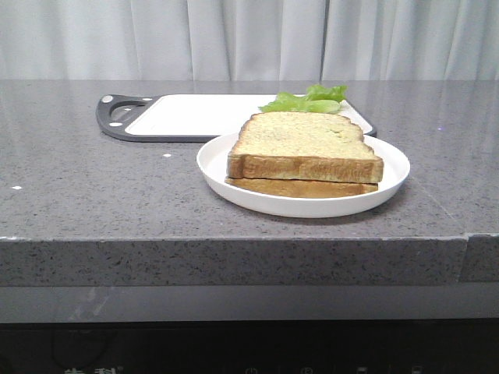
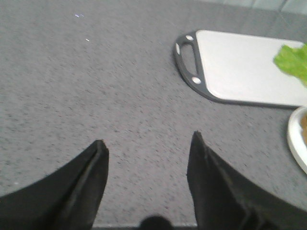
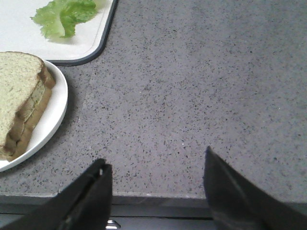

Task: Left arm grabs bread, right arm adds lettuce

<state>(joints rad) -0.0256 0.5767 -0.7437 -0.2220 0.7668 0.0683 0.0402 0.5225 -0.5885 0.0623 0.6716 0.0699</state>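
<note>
Two bread slices lie stacked on a white plate point(image 1: 312, 207). The top slice point(image 1: 304, 136) has a greenish-tan face. The lower bread slice point(image 1: 296, 188) shows only its brown crust edge. The stack also shows in the right wrist view point(image 3: 17, 86). The light green lettuce point(image 1: 308, 100) lies on the white cutting board point(image 1: 195, 113) behind the plate, and shows in both wrist views point(image 2: 292, 60) point(image 3: 64, 17). My left gripper point(image 2: 148, 141) is open and empty over bare counter, left of the board. My right gripper point(image 3: 156, 157) is open and empty at the counter's front edge, right of the plate point(image 3: 50, 120).
The cutting board point(image 2: 240, 72) has a black rim and a handle pointing left. The grey speckled counter ends in a front edge point(image 1: 234, 241). White curtains hang behind. Neither arm shows in the front view.
</note>
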